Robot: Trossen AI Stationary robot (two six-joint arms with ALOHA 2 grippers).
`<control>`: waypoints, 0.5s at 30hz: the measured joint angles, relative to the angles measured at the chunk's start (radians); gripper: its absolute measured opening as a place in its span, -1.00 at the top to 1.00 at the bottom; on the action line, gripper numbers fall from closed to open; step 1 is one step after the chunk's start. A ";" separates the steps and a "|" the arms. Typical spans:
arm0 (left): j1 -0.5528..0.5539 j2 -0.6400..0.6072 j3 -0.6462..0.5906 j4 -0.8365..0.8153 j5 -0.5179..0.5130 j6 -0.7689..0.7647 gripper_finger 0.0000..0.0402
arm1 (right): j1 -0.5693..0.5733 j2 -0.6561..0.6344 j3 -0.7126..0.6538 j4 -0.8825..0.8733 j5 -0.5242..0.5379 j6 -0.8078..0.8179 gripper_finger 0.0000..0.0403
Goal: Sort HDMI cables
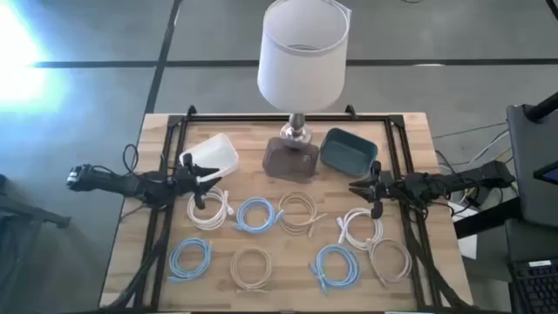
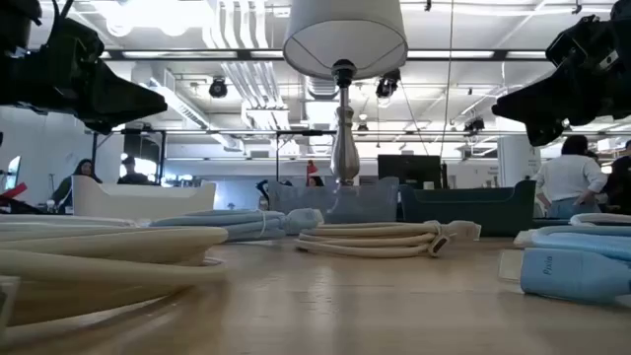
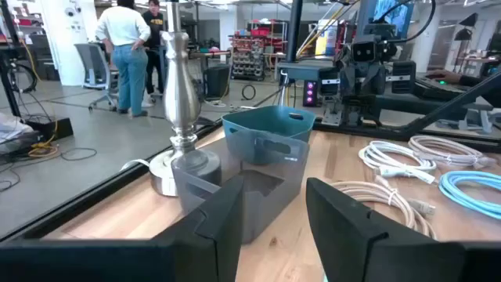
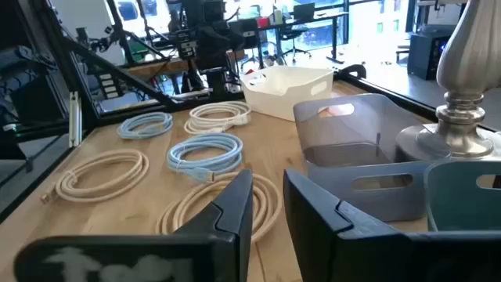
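Observation:
Several coiled HDMI cables lie flat on the wooden table: white ones (image 1: 211, 209) (image 1: 359, 227), light blue ones (image 1: 257, 214) (image 1: 190, 258) (image 1: 336, 266), beige ones (image 1: 299, 212) (image 1: 253, 266) (image 1: 390, 260). My left gripper (image 1: 205, 174) (image 3: 274, 227) hovers open above the table's left part, beside the white bin, with nothing between its fingers. My right gripper (image 1: 364, 185) (image 4: 268, 207) hovers above the right part, near the teal bin. Its fingers stand a narrow gap apart and hold nothing. In the low view both grippers (image 2: 158, 102) (image 2: 503, 104) hang well clear of the cables.
Along the back stand a white bin (image 1: 214, 155), a clear grey bin (image 1: 292, 159) and a teal bin (image 1: 349, 150). A lamp with a white shade (image 1: 302, 52) rises behind the grey bin. A black frame (image 1: 288, 118) runs round the table. People stand in the room beyond.

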 joint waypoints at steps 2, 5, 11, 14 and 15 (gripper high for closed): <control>0.000 0.000 0.000 0.000 0.000 0.000 0.29 | 0.000 0.000 0.000 0.000 0.000 0.000 0.64; 0.000 0.000 0.000 0.000 0.000 0.000 0.29 | 0.000 0.000 0.000 0.000 0.000 0.000 0.62; 0.000 0.000 0.000 0.000 0.000 0.000 0.29 | 0.000 0.000 0.000 0.000 0.000 0.000 0.58; 0.000 0.000 0.000 0.000 0.000 0.000 0.29 | 0.000 0.000 0.000 0.000 0.000 0.000 0.57; 0.000 0.000 0.000 0.000 0.000 0.000 0.29 | 0.000 0.000 0.000 0.000 0.000 0.000 0.57</control>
